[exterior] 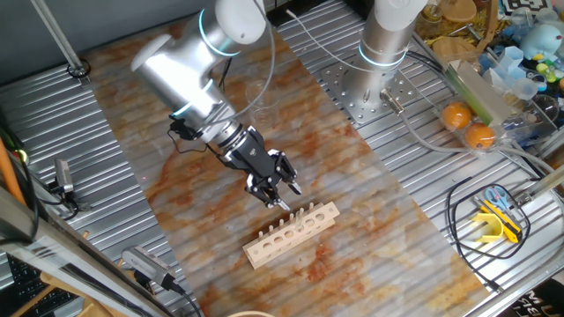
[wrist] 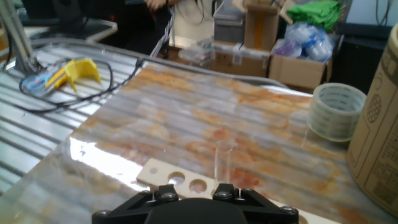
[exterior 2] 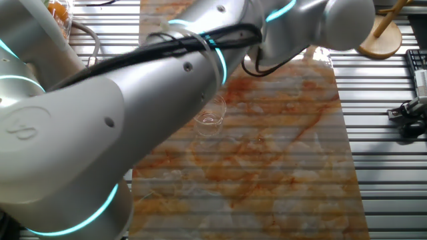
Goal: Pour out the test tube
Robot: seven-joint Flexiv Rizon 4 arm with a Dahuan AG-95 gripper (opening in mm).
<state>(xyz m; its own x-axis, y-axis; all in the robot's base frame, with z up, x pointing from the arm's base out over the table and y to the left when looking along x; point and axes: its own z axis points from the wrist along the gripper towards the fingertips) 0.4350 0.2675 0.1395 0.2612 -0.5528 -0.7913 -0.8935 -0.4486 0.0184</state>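
Just ahead of the claw [exterior: 280, 199], fingers apart and empty, the test tube [wrist: 223, 160] stands upright in the wooden rack [exterior: 292, 233], awaiting a grasp.

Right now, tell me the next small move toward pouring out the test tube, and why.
Probably ease the gripper down and forward so its jaws straddle the test tube. The hand view shows the tube upright in the wooden rack, just ahead and not yet gripped. One fixed view shows the gripper hovering close beside the rack's middle.
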